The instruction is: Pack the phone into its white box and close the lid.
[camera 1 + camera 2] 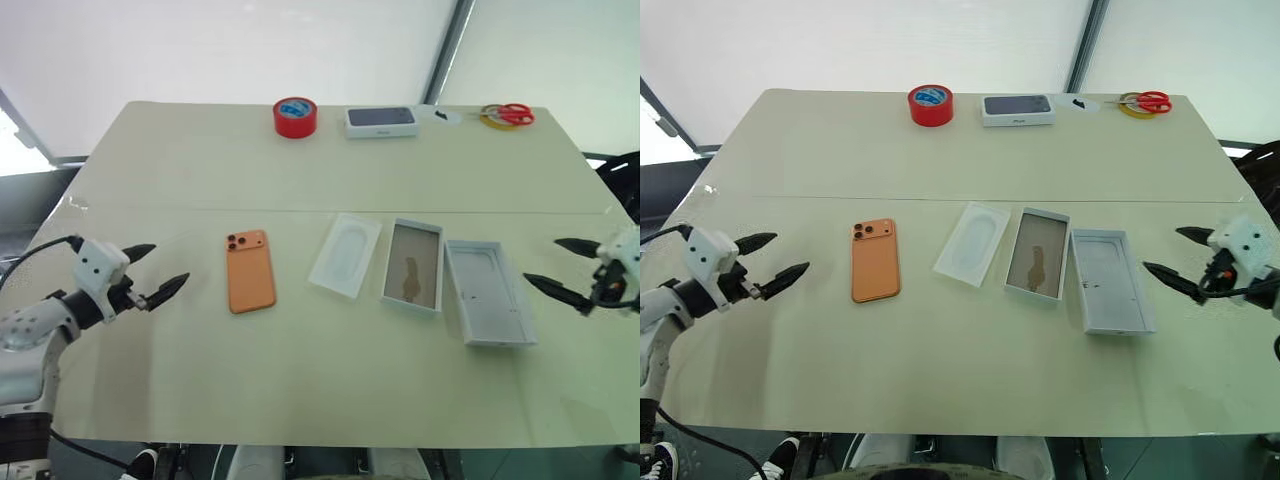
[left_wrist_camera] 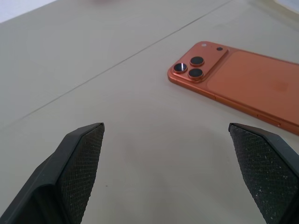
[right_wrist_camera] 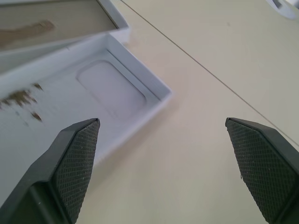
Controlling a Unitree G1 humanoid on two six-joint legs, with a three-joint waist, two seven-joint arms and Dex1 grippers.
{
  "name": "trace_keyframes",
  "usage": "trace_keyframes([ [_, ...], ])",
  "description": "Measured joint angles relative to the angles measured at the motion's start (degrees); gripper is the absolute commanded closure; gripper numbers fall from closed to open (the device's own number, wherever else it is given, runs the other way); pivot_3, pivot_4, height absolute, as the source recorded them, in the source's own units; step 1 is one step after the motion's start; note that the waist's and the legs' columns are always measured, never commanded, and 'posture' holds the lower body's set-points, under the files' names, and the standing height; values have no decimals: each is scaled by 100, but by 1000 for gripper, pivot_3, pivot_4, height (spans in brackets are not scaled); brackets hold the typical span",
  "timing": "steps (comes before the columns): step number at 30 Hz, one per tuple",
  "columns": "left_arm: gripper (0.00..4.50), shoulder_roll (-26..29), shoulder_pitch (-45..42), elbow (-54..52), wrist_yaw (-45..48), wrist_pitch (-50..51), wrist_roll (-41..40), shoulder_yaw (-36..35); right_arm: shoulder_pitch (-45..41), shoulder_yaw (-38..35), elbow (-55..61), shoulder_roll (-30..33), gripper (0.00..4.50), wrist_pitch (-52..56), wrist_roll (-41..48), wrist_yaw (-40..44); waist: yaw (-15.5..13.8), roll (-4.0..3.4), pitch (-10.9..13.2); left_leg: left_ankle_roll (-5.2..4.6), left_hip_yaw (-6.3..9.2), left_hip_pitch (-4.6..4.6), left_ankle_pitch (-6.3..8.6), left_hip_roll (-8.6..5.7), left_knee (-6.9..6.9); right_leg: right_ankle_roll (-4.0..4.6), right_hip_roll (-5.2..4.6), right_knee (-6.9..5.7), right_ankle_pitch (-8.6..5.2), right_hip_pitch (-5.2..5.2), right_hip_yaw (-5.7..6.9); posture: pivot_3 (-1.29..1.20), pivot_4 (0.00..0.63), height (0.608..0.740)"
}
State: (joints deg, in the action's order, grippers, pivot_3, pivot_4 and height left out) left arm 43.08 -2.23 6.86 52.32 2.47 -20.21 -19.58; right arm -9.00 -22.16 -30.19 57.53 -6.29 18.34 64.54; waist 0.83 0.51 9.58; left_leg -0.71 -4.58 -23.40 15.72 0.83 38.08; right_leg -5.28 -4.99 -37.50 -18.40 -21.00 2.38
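Left hand (image 1: 148,272) hovers with its two black fingers spread wide and empty, just off the camera end of the phone (image 1: 250,270), which lies face down and flat on the tabletop (image 1: 300,170); the right hand (image 1: 1175,255) is likewise wide and empty, near the outer long side of the lid (image 1: 1112,281). The white box (image 1: 413,266) sits between the lid and a thin white insert (image 1: 345,254), all three close beside one another and well apart from the phone. The phone looks stiff, smooth and fairly dense for its size, with slick rounded edges and glass lenses that should not be pinched, so the safest hold is probably across its two long edges near the middle, away from the lens block. Lying flush, it offers little to get under; one finger may need to tip an edge up first. The box and lid look light and thin-walled, likely to slide or dent if squeezed hard.
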Motion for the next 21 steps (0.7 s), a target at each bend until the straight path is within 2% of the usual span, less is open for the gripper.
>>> trace_keyframes([
  [21,30,14,-169,119,-139,-164,75,-5,-199,148,11,-17,0,-50,-75,-20,-5,-2,-1,0,0,1,0,0,0,0,-1,0,0,1,-1,0,150,730],
])
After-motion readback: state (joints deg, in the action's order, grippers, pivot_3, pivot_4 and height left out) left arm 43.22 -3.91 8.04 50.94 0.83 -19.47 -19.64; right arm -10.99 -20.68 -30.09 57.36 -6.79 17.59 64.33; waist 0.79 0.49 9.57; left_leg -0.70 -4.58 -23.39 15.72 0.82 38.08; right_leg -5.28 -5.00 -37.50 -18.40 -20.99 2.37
